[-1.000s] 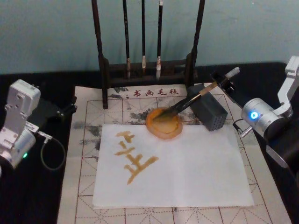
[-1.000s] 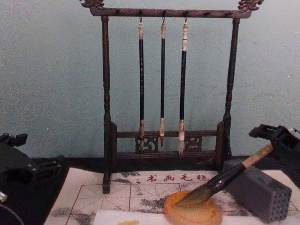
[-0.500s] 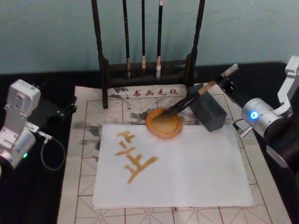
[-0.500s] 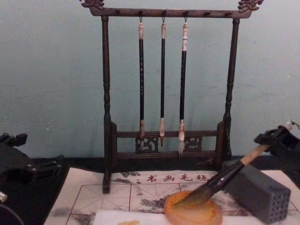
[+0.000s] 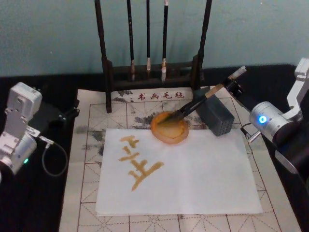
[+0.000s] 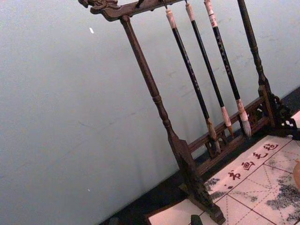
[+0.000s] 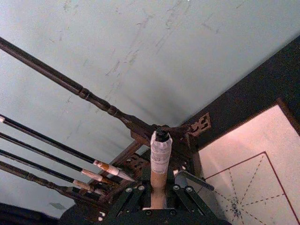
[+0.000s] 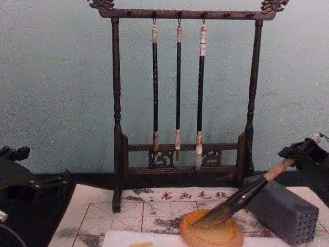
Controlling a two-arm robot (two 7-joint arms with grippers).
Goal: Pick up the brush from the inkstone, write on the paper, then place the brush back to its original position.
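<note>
The brush [image 5: 193,105] lies slanted with its bushy tip in the round orange inkstone [image 5: 169,129] and its black section over the corner of a grey block. My right gripper [image 5: 231,86] is shut on the tan upper handle, and the whitish end cap sticks out beyond the fingers. In the chest view the brush [image 8: 241,198] rises from the inkstone [image 8: 211,234] to the right gripper [image 8: 303,154]. The right wrist view shows the handle [image 7: 159,154] between the gripper's [image 7: 159,194] fingers. The white paper [image 5: 203,174] carries amber strokes on its left half. My left gripper [image 5: 76,107] is parked at the left, open.
A dark wooden rack [image 5: 147,63] with three thin hanging brushes stands behind the inkstone. The grey block with small holes [image 5: 216,116] sits right of the inkstone. A beige gridded mat [image 5: 87,159] lies under the paper. A cable loops beside the left arm [image 5: 53,159].
In the chest view the right gripper has closed on the handle, and the brush's white end cap now shows past it. The tip has stayed in the inkstone. The left arm is unmoved.
</note>
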